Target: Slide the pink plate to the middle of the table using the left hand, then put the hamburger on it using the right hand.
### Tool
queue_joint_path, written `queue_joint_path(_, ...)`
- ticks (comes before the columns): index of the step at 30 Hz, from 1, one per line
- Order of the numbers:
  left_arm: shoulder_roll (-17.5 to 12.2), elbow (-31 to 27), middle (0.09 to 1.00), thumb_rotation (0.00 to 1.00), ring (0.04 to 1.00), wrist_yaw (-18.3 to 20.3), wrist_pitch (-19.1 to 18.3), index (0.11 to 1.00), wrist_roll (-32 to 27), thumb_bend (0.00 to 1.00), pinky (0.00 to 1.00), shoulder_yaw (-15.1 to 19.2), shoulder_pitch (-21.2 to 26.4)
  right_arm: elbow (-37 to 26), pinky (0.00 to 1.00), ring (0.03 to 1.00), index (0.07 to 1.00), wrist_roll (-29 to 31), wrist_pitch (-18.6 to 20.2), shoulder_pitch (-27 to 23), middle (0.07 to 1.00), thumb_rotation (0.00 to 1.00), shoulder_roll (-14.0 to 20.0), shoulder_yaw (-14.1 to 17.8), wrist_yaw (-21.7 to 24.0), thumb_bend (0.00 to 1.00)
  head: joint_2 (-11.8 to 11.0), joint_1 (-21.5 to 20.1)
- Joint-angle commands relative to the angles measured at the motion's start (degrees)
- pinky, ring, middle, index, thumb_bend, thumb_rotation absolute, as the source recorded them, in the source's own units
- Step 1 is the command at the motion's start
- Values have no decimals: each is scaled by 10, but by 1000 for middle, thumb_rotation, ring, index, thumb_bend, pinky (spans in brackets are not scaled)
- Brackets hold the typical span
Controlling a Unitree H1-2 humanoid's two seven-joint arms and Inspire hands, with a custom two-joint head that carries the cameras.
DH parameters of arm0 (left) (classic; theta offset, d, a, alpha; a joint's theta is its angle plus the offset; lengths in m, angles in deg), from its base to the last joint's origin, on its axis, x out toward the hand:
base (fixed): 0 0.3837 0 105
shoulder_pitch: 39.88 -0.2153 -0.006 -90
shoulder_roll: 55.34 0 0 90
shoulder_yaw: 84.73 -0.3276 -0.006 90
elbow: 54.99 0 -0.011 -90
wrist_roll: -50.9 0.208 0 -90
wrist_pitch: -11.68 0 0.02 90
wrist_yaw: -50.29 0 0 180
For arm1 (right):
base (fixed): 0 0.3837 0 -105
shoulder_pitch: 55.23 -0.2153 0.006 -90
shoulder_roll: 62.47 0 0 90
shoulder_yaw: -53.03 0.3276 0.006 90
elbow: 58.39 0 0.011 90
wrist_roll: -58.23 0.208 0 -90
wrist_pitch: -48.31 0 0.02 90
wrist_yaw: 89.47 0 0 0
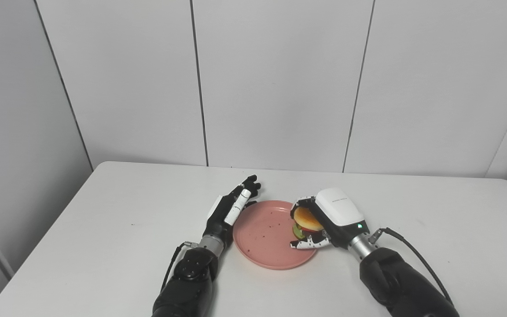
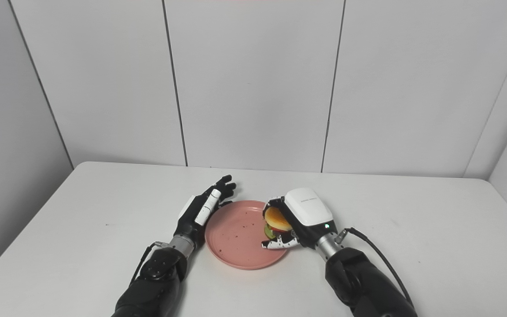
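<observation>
Your right hand point(image 1: 324, 220) grips the hamburger point(image 1: 305, 223) over the pink plate point(image 1: 266, 237) at its 3 o'clock rim; plate holds only crumbs. Left hand point(image 1: 232, 206) is turned on edge, fingers spread, empty, at 9 o'clock on the desk point(image 1: 104, 229).

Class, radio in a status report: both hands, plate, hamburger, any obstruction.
Left hand open, at pink plate's left rim. Right hand shut on hamburger, over plate's right side. Nothing in the way.
</observation>
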Motion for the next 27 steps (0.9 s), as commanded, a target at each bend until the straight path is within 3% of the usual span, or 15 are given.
queue_joint_path(1,21,28,881,848,937,-1,8,864,7,815,861,-6,-13,-4,182,238,476,7,-25,-41,323,166,-8,-1,-18,495,1,1)
queue_joint_path(27,20,42,888,863,912,-9,16,882,17,841,842,-14,-8,28,196,264,478,19,-30,-76,352,162,-46,-9,5,496,-12,21)
